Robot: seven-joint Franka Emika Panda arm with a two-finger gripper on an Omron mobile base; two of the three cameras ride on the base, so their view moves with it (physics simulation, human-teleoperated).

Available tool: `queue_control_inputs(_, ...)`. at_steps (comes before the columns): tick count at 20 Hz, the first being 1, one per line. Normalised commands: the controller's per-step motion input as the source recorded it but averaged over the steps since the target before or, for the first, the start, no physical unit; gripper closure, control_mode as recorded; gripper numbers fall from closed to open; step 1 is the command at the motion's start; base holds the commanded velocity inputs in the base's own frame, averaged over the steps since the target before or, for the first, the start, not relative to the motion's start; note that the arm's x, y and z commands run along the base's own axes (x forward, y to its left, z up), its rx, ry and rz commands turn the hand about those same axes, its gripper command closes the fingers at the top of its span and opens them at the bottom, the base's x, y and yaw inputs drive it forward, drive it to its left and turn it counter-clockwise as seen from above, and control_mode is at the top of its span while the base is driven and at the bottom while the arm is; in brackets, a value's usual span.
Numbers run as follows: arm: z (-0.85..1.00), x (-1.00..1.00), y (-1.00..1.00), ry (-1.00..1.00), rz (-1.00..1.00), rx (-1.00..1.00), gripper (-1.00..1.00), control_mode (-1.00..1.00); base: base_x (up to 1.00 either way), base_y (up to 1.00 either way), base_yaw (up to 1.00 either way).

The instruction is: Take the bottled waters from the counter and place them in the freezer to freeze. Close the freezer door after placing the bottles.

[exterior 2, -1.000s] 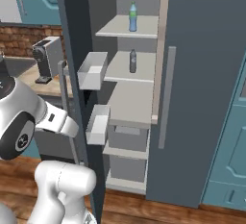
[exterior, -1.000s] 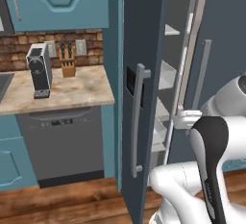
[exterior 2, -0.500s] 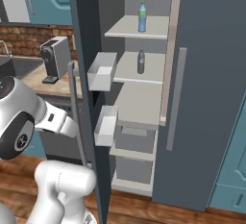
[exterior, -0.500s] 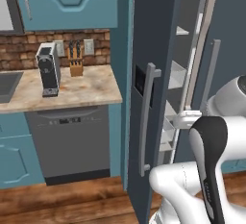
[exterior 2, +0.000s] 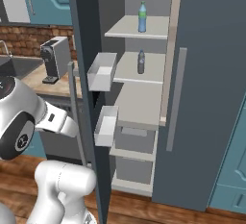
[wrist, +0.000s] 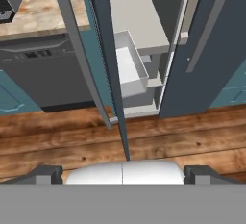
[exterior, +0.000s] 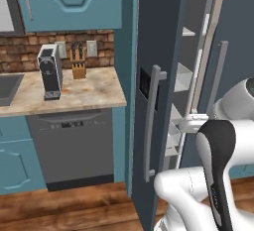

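- The gripper (wrist: 123,172) stands wide apart, holding nothing, facing the edge of the freezer door (exterior: 158,101).
- Both views have slid sideways since earlier: the base moved.
- Blue bottle (exterior 2: 142,17) and grey-blue bottle (exterior 2: 141,62) stay on freezer (exterior 2: 144,79) shelves; door ajar.

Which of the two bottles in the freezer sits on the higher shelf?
The clear blue bottle with the green top stands on the top shelf; the duller grey-blue bottle stands one shelf below it.

Brick backsplash (exterior: 20,56), teal wall cupboards (exterior: 74,2), wooden plank floor (wrist: 72,136), perhaps a wall outlet (exterior: 92,48).
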Motion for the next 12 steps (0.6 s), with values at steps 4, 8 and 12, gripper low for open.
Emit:
queue_control_inputs(4,0.0,0.0,0.0,0.0,0.0,0.0,-1.0,1.0,0.23,0.0,0.0)
queue_control_inputs(8,0.0,0.05,0.01,0.0,0.0,0.0,-1.0,-1.0,0.09,0.0,0.0)
queue_control_inputs(12,0.02,0.16,0.21,0.0,-0.06,-0.01,-1.0,-1.0,0.0,0.0,0.0)
